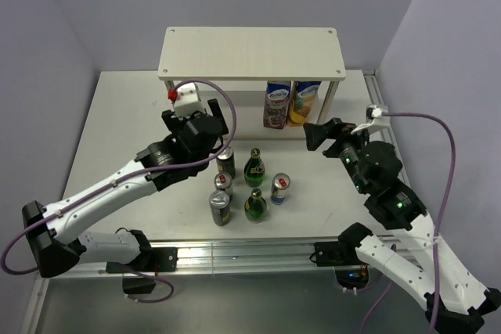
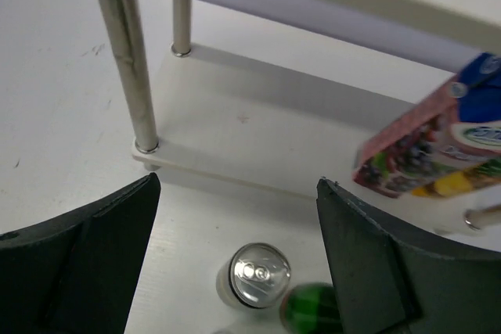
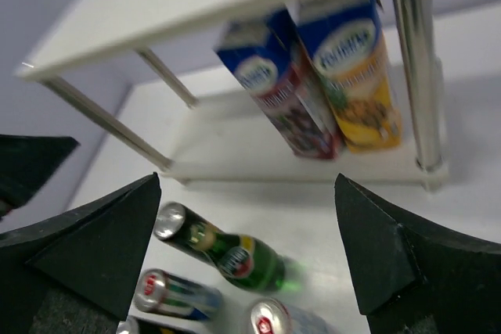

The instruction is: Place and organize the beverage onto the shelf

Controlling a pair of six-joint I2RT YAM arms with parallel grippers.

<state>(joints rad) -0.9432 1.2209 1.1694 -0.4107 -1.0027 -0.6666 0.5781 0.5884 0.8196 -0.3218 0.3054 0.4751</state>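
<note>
- Top external: the left gripper [image 1: 216, 132] hangs over the table [image 1: 117, 115], its fingertips turned toward the shelf [image 1: 250, 51]. The dark can [image 1: 226, 163] stands just beside those fingers, on their near side.
- The right gripper [image 1: 319, 137] faces the drinks from the other side. Nearest its fingertips are the far green bottle [image 1: 254, 167] and the blue-red can [image 1: 280, 188]. The near green bottle [image 1: 255, 204] and the silver can [image 1: 220, 207] stand farther off.
- Two cartons [image 1: 290, 104] stand on the shelf's lower board, beyond both grippers.
- Left wrist: the fingers [image 2: 86, 263] are spread wide and hold nothing. A silver lid [image 2: 255, 274] shows between them, low down, with green glass just beside it (toward the right finger). The shelf's lower board lies ahead of the fingertips.
- Right wrist: the fingers [image 3: 399, 256] are also spread wide and empty. One green bottle [image 3: 227, 252] shows in the gap, with two can tops [image 3: 172, 293] below it by the left finger. Both cartons stand straight ahead under the top board.
</note>
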